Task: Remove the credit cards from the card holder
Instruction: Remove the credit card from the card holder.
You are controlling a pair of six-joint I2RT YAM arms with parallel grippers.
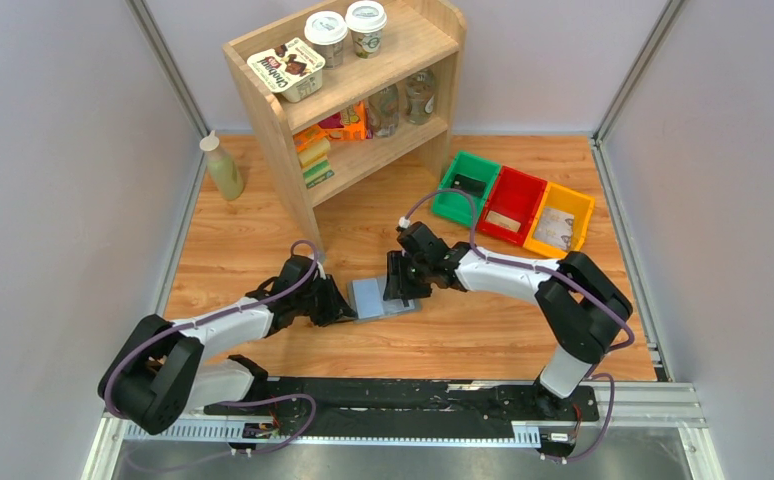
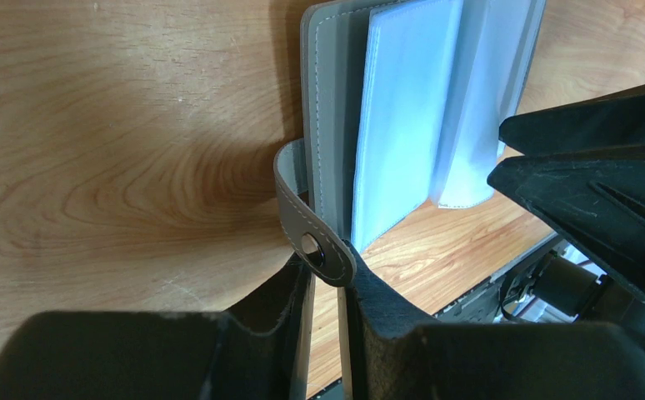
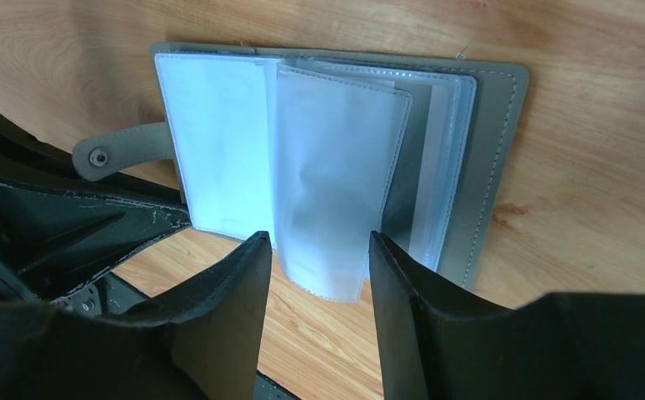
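The grey card holder point(image 1: 388, 297) lies open like a book on the wooden table, its pale blue-grey pockets point(image 3: 219, 142) fanned out. I cannot make out any credit cards inside the cloudy pockets. My left gripper point(image 2: 326, 287) is at the holder's left edge, jaws narrowly apart, with the snap tab point(image 2: 313, 242) resting at its fingertips. My right gripper point(image 3: 317, 250) hovers open at the holder's near edge. Its fingers straddle the lower end of a loose clear sleeve point(image 3: 336, 183) without touching it. In the top view both grippers, left point(image 1: 341, 305) and right point(image 1: 399, 290), flank the holder.
Green point(image 1: 466, 187), red point(image 1: 510, 205) and yellow point(image 1: 560, 220) bins stand at the back right; the red and yellow ones hold something flat. A wooden shelf point(image 1: 363, 90) with food packs and cups stands behind. A pale bottle point(image 1: 223, 168) stands at the back left.
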